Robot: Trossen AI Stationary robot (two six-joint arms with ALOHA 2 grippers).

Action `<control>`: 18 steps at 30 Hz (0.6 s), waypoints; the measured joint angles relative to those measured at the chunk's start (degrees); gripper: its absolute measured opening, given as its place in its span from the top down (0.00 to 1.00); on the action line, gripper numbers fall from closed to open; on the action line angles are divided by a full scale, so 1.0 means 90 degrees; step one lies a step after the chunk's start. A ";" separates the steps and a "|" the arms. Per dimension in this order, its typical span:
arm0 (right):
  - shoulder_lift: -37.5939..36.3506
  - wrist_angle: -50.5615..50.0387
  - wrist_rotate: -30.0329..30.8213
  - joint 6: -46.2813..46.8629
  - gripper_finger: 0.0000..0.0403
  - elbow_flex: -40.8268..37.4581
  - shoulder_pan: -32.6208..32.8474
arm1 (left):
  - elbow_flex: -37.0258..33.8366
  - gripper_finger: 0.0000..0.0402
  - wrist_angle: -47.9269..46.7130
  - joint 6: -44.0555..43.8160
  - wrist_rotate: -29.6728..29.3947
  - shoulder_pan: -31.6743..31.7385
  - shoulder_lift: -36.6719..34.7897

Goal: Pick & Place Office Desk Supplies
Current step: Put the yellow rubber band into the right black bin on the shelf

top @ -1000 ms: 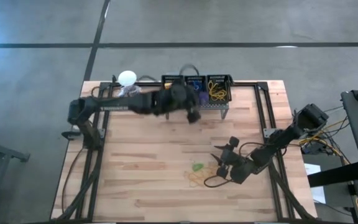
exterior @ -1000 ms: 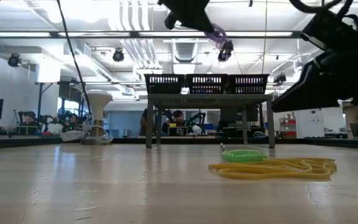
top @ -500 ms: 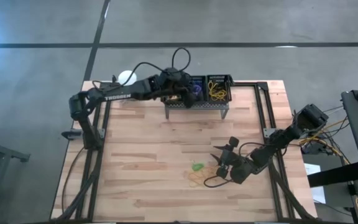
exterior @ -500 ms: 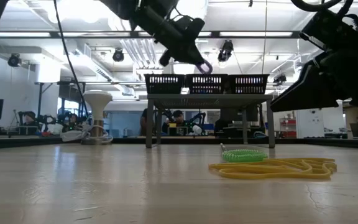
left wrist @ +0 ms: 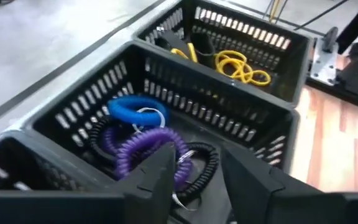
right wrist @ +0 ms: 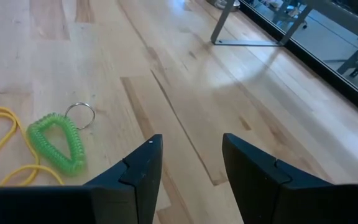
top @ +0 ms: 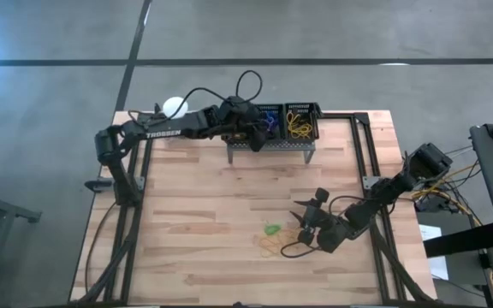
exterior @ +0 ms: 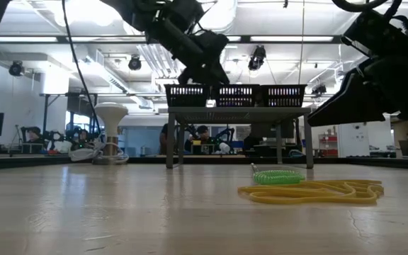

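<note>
The left gripper (left wrist: 194, 177) hung with fingers parted and empty over the middle basket (left wrist: 263, 118), where a purple coil ring (left wrist: 145, 152) lay among blue and black ones. The right gripper (right wrist: 188, 168), also parted, waited near the green coil ring (right wrist: 55, 142), likely light and springy, best pinched across its loop.

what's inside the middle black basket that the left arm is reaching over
The middle basket holds a purple coil, a blue coil and a black coil. The left pincer hides whatever lies beneath its fingers.
</note>
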 joint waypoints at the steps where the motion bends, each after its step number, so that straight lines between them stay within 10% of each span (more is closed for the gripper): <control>1: 0.0000 0.0008 0.0001 0.0000 0.59 -0.0001 0.0000 | 0.0006 0.65 -0.0009 0.0009 -0.0001 0.0017 -0.0005; 9: 0.0000 0.0008 0.0001 -0.0005 0.61 -0.0040 0.0000 | 0.0304 0.60 -0.0138 0.0535 0.0067 -0.0393 -0.0429; 18: -0.0002 0.0080 -0.0210 0.0022 0.62 -0.0079 0.0002 | -0.0007 0.61 -0.0105 0.1727 -0.0242 -0.2649 -0.0421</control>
